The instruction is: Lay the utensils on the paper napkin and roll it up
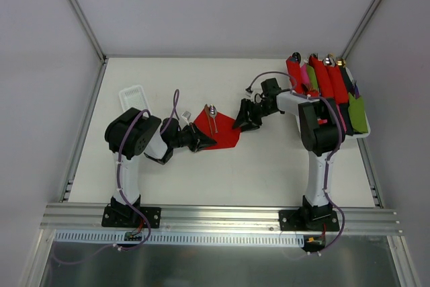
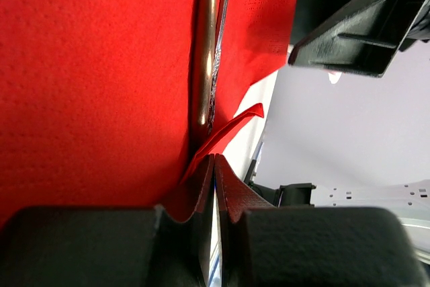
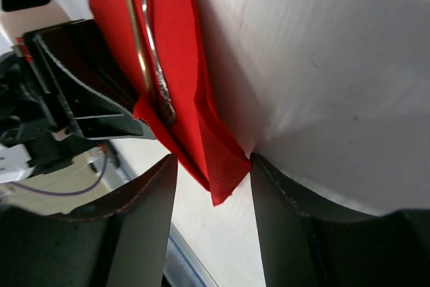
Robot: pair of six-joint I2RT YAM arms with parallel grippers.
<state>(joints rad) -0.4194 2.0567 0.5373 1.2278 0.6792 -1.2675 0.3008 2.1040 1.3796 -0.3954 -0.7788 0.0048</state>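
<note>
The red paper napkin (image 1: 225,130) lies at mid-table with a slim golden-brown utensil and a silvery spoon (image 1: 213,117) across it, spoon head at the far end. My left gripper (image 1: 205,142) is shut on the napkin's near-left corner. In the left wrist view (image 2: 215,163) a fold of the red napkin (image 2: 87,65) is pinched between the pads, and the utensils (image 2: 205,45) run straight away from them. My right gripper (image 1: 242,123) is open at the napkin's right corner. In the right wrist view (image 3: 213,166) that napkin corner (image 3: 222,176) sits between the spread fingers, with the utensils (image 3: 153,58) beyond it.
A white tray (image 1: 363,132) at the back right holds several red, pink and green rolled bundles (image 1: 328,80) with metal tips. A white plastic holder (image 1: 133,97) stands at the back left. The right arm's base column (image 1: 319,166) rises near the front right.
</note>
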